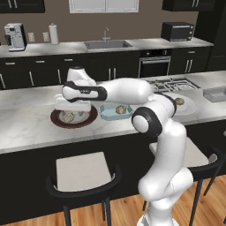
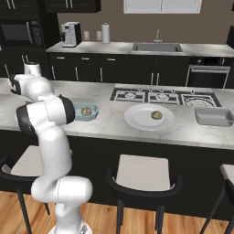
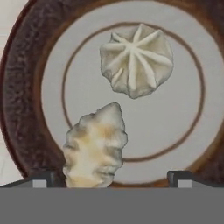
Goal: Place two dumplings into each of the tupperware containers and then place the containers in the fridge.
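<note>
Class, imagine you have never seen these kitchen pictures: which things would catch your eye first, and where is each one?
The big white arm bends over the marble counter, its open fingers poised above the dark-brown-rimmed plate, which holds two dumplings. Beside that plate sits the light blue container with one dumpling inside. Further right, a round white plate carries a single dumpling near the stovetop.

You had the arm (image 1: pixel 132 95) reaching left across the counter (image 1: pixel 26 126), its hand low over the brown-rimmed plate (image 1: pixel 59 120) with pale dumplings (image 1: pixel 68 117) on it. Just right of that plate sat the light blue container (image 1: pixel 106 114) holding 1 dumpling (image 1: pixel 119 109). Farther right, the white plate (image 1: pixel 187 106) carried 1 more (image 1: pixel 179 101), and the clear container (image 1: pixel 215 94) sat at the edge.
</note>
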Tool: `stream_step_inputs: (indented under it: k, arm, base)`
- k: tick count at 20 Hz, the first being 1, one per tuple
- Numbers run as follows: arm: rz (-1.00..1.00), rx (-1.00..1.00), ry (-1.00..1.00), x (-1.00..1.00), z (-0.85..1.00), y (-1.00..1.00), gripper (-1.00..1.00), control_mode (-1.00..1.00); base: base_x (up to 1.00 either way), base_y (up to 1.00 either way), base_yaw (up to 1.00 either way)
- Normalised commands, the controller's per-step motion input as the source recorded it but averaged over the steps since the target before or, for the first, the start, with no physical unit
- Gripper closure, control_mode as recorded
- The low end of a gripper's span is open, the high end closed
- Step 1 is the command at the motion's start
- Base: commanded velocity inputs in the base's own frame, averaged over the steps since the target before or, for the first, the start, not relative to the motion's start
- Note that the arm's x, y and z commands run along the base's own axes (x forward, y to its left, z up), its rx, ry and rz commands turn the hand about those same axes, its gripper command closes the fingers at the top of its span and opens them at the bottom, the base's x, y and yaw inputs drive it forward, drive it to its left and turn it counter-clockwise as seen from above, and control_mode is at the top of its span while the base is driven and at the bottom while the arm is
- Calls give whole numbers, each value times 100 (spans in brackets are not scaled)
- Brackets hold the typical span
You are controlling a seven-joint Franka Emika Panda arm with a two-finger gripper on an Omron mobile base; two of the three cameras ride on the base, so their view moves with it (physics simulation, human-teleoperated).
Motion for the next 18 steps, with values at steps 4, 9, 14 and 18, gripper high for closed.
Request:
stream_step_inputs:
  k: [4, 9, 14, 18]
  arm:
    - [-3, 0, 0, 29, -10, 18, -100, -100]
    - [-4, 0, 0, 33, -9, 11, -100, -100]
    - [-6, -2, 0, 3, -12, 6, -100, -100]
    - [-9, -1, 0, -9, -14, 0, -100, -100]
  base:
    - [0, 0, 0]
    - [0, 0, 0]
    - [0, 0, 0]
    - [0, 0, 0]
